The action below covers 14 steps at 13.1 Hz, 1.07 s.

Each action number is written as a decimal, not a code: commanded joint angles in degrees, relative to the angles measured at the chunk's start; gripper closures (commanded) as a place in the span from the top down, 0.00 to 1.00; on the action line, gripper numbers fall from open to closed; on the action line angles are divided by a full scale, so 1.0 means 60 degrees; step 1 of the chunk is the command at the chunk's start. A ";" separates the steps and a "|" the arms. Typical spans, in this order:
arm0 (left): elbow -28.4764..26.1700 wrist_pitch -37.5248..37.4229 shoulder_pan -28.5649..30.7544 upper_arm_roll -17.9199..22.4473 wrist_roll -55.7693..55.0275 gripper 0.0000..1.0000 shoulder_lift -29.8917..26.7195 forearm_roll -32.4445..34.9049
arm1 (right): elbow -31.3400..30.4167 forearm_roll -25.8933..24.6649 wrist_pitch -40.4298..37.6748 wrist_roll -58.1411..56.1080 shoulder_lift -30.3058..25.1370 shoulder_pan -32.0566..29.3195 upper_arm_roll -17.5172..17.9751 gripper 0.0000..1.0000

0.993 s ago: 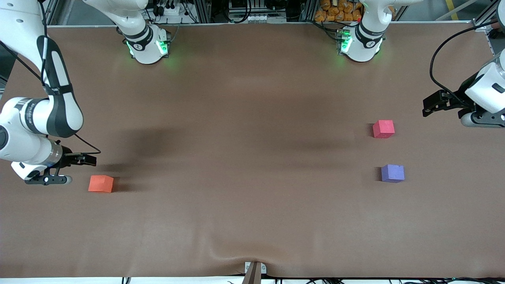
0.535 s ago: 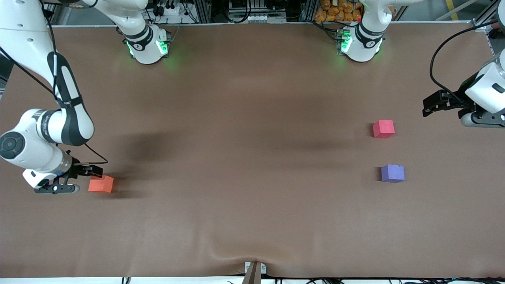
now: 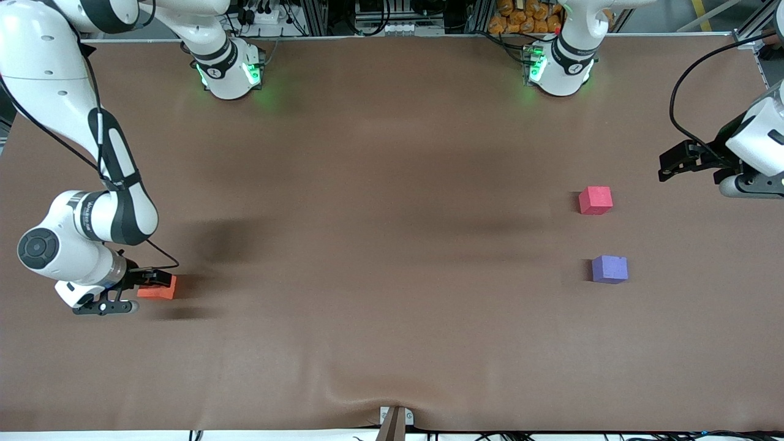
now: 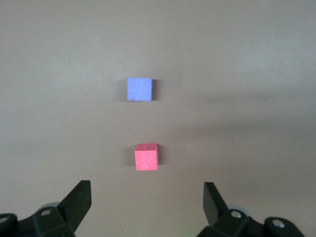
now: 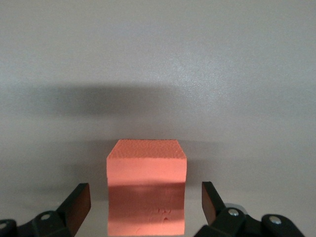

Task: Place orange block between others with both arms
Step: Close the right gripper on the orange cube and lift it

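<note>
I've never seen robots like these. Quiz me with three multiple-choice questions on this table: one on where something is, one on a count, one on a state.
1. Where is the orange block?
A. at the right arm's end of the table
B. between the other cubes
C. on the purple-blue cube

2. How many cubes are on the table?
A. two
B. three
C. four

3. The right gripper is:
A. shut on the block
B. open around the block
C. over the pinkish-red cube

Answers: 1 A, it lies beside that arm's hand. 2 B, orange, pinkish-red and purple-blue. 3 B, its fingers stand apart either side of the block.
</note>
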 commanded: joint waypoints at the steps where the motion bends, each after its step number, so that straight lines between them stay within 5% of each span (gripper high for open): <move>1: 0.0173 -0.0134 0.0055 -0.0034 0.0127 1.00 0.0082 0.0130 | 0.0297 0.0186 0.0067 -0.0120 0.0324 -0.0047 0.0046 1.00; 5: 0.0144 -0.0134 0.0114 -0.0034 0.0156 1.00 0.0082 0.0145 | 0.0297 0.0186 0.0067 -0.0105 0.0485 -0.0062 0.0032 0.95; 7: 0.0144 -0.0134 0.0114 -0.0034 0.0186 1.00 0.0082 0.0145 | 0.0297 0.0186 0.0053 -0.0090 0.0486 -0.0077 0.0032 0.29; 8: 0.0173 -0.0134 0.0114 -0.0034 0.0186 1.00 0.0082 0.0145 | 0.0297 0.0201 0.0053 -0.0076 0.0471 -0.0091 0.0032 0.08; 9: 0.0173 -0.0134 0.0128 -0.0034 0.0200 1.00 0.0082 0.0145 | 0.0297 0.0288 0.0038 -0.0075 0.0457 -0.0091 0.0046 0.00; 14: 0.0144 -0.0134 0.0201 -0.0049 0.0200 1.00 0.0111 0.0145 | 0.0545 0.0509 -0.0398 -0.0090 0.0194 0.0069 0.0046 0.00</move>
